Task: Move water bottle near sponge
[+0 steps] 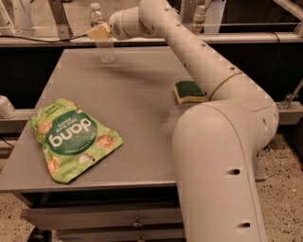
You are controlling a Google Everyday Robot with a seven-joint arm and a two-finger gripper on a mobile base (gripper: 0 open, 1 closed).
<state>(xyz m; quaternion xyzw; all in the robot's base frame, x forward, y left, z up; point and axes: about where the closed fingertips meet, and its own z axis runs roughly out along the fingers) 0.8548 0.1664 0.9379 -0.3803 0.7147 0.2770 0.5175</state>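
The water bottle (106, 51) stands upright at the far left part of the grey table (142, 108), its white cap (96, 6) showing above the arm. My gripper (98, 32) reaches across from the right and sits at the bottle's middle, covering its label. The sponge (190, 91), dark green on top over yellow foam, lies flat near the table's right edge, partly tucked behind my arm (203, 61). The bottle and the sponge are far apart, with most of the table's width between them.
A large green "dang" snack bag (71, 137) lies flat at the front left of the table. A rail and metal frames (57, 19) run behind the table's far edge. My bulky arm base (218, 170) stands at the front right corner.
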